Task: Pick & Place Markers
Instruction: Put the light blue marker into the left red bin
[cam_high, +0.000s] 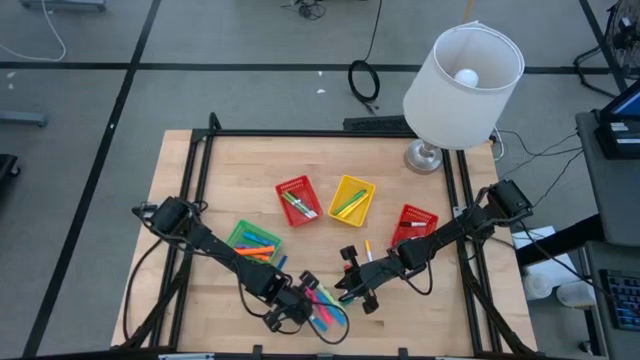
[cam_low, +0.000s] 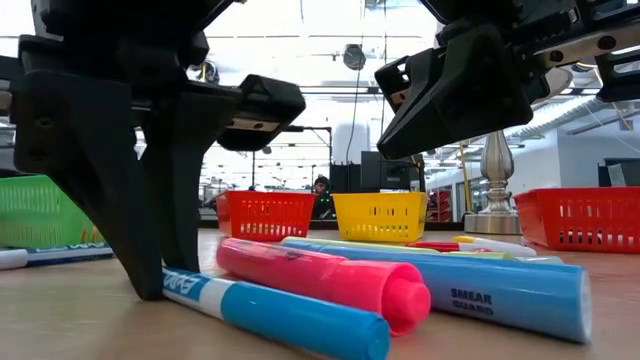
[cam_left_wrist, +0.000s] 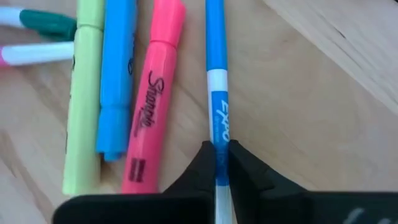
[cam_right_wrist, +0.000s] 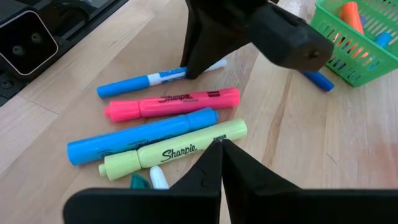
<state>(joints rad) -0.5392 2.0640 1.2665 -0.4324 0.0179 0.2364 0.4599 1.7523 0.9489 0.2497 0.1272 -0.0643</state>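
Left wrist view: my left claw (cam_left_wrist: 222, 163) pinched the thin blue marker (cam_left_wrist: 216, 93) mid-barrel; light, stiff, slippery, I judged

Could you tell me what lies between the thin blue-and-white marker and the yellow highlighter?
In the right wrist view, a pink highlighter and a blue highlighter lie between the blue-and-white marker and the yellow highlighter.

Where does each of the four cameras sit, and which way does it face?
High: overhead, straight down on table; both arms.
Low: table height, facing baskets; left gripper planted.
Left wrist: down past own fingers shut on blue pen.
Right wrist: over shut right gripper toward marker pile.
Shared: pink highlighter.
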